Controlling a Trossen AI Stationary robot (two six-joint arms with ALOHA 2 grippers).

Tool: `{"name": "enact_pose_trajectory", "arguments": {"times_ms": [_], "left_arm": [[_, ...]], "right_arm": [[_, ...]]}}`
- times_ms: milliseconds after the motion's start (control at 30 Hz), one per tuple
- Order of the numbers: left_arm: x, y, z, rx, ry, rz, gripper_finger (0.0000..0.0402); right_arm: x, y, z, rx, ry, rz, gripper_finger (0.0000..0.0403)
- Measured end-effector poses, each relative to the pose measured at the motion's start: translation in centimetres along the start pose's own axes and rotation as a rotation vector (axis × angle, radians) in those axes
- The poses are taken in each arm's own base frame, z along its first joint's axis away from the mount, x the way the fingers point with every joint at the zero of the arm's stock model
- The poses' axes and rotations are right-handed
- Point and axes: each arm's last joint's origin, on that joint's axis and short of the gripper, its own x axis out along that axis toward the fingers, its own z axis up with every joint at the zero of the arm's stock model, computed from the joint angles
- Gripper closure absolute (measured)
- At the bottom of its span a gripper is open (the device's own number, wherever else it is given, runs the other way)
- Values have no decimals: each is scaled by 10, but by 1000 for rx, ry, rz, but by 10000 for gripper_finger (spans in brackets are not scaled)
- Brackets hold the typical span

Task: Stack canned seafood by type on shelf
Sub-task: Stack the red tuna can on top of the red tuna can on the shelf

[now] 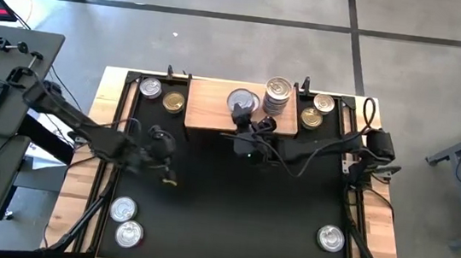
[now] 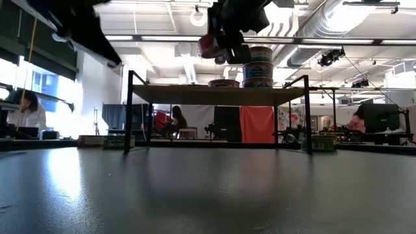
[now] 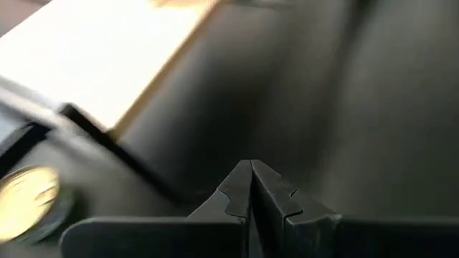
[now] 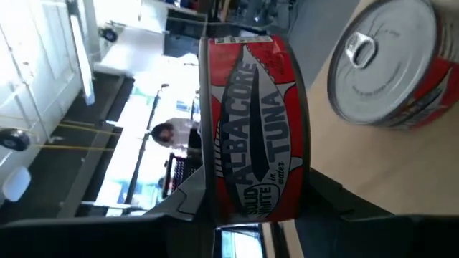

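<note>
right end effector (image 4: 251, 215) was clamped on a red-labelled tuna can (image 4: 252, 125), held above the shelf (image 1: 207, 109) beside a can (image 4: 391, 64) lying there | left end effector (image 3: 251, 188) was closed, over the black mat (image 1: 239, 207) | surface: more cans beside the shelf | room: people seated

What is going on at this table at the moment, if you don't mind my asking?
The right gripper is clamped on a round red-labelled albacore tuna tin, held level above the light-brown wooden shelf, beside another red-labelled tin with a silver lid lying flat there. A stack of bluish-labelled tins stands on the shelf as well. The left gripper is moving, shut, over the black mat, where more silver-lidded tins lie.
</note>
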Motion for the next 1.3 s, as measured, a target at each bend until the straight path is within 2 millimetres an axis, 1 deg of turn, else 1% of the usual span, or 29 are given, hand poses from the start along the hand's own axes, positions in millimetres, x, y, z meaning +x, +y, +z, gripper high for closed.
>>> {"name": "enact_pose_trajectory", "arguments": {"times_ms": [67,133,167,267,367,467,533,600,667,700,767,833,933,1033,1167,1300], "left_arm": [[-12,3,4,-12,-18,-89,401],[-20,8,7,-37,-40,-134,401],[-23,10,8,-48,-50,-147,401],[-30,16,10,-90,-66,-182,401],[-35,19,11,-117,-72,-208,401],[-37,21,12,-124,-65,-238,402],[-38,21,12,-125,-65,-246,401],[-38,21,12,-115,-65,-247,401],[-38,21,12,-101,-67,-247,401],[-38,21,12,-100,-67,-247,401],[-38,21,12,-99,-67,-247,401],[-38,21,12,-91,-66,-251,401],[-38,20,11,-62,-57,-273,401],[-38,20,11,-57,-44,-297,401],[-38,19,11,-54,-33,-317,402],[-38,19,11,-49,-32,-320,402]], "right_arm": [[4,-2,3,7,-25,-10,283],[10,-3,8,-7,-78,-17,283],[13,-3,11,-15,-76,-27,283],[21,-3,14,-2,-32,-53,283],[24,-8,17,-48,-36,-81,283],[24,-13,19,-47,-20,-122,283],[22,-13,20,-75,16,-175,283],[19,-6,23,-105,12,-213,283],[16,5,27,-110,-35,-218,283],[17,11,30,-128,-43,-234,283],[22,19,37,-148,2,-301,283],[29,22,40,-141,10,-324,283],[39,20,44,-139,10,-354,283],[43,15,46,-134,55,-421,276],[46,9,41,-109,37,-423,242],[50,6,34,-89,59,-419,233]]}}
